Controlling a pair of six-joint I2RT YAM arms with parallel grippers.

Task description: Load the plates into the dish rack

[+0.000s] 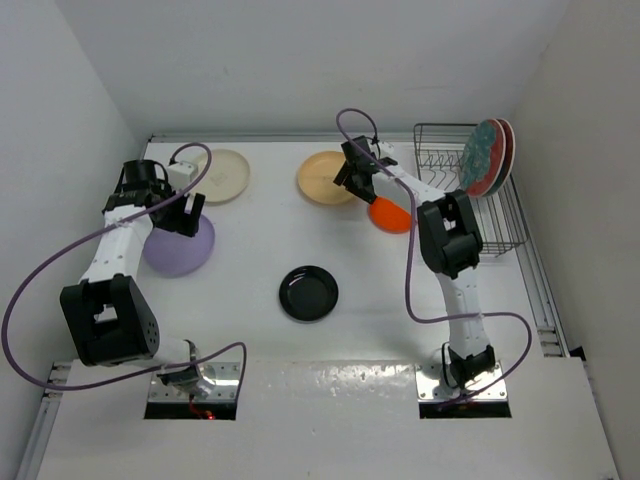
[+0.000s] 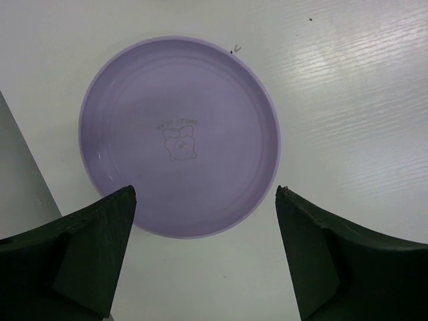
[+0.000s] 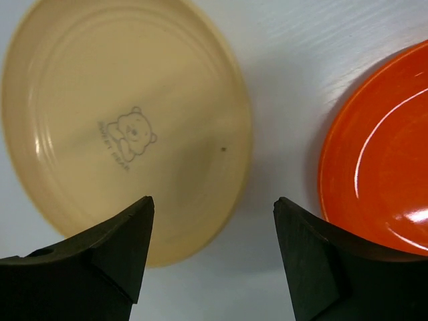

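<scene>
Two red flowered plates (image 1: pixel 487 157) stand upright inside the dish rack (image 1: pixel 438 150). Just left of the rack lies the small bright orange plate (image 1: pixel 390 216), and one step further left the pale orange plate (image 1: pixel 322 178). The right gripper (image 3: pixel 214 200) hovers over the edges of these two, jaws spread, holding nothing. Far left of the rack lie the cream plate (image 1: pixel 222 176) and the lavender plate (image 1: pixel 180 248) (the lavender one nearer the arm bases). The left gripper (image 2: pixel 206 194) hangs over the lavender plate, jaws spread wide, empty. The black plate (image 1: pixel 308 293) lies well apart from the rack, left and nearer.
</scene>
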